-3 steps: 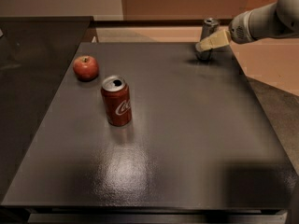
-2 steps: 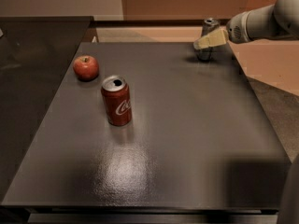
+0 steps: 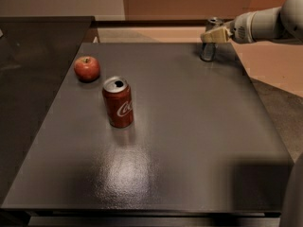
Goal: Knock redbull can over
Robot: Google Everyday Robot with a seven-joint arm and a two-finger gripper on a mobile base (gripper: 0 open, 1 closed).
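The redbull can point(image 3: 207, 53) is a slim silver-grey can standing upright near the far right edge of the dark table point(image 3: 189, 136). My gripper point(image 3: 214, 35) comes in from the right on a white arm. It sits level with the can's upper half and covers its middle. The can's top rim shows just above the gripper. I cannot tell whether the gripper touches the can.
A red Coca-Cola can point(image 3: 118, 102) stands upright left of the table's centre. A red apple point(image 3: 87, 68) lies at the far left. A darker counter point(image 3: 33, 46) adjoins the table on the left. The floor drops off beyond the right edge.
My gripper has moved a little, staying at about the same height. The can still stands upright in the same place.
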